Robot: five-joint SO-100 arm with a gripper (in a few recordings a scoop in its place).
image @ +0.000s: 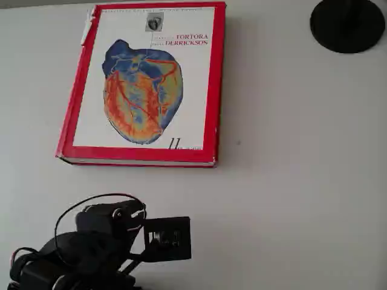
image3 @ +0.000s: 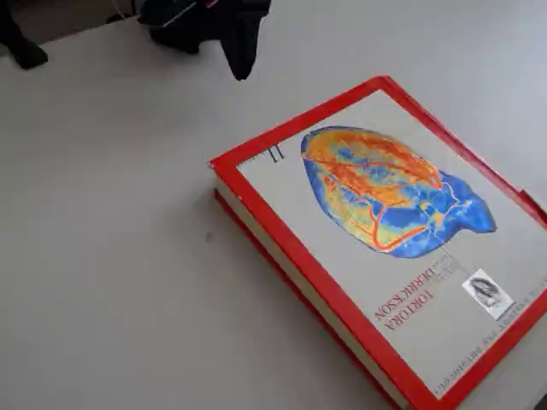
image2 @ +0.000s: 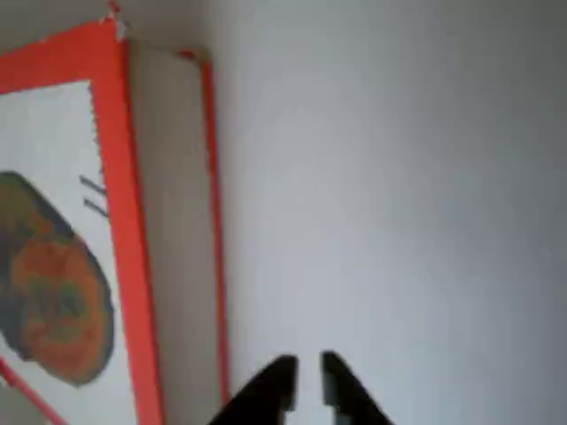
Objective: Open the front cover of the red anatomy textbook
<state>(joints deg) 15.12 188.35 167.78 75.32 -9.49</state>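
While the red anatomy textbook (image: pixel 143 84) lay shut on the white tabletop (image: pixel 290 181) in the overhead view, its front cover (image: pixel 145 36) was flat and unopened, and the arm sat low in the picture, well apart from it. In the wrist view, the tool (image2: pixel 307 382) hovered over bare tabletop just beside the book's page edge, fingertips narrowly parted and holding nothing. In the fixed view, the cover rested flush on the pages. Judging by this, the whole opening remained to be done.

front cover (image: pixel 145 78) "TORTORA DERRICKSON", "11"
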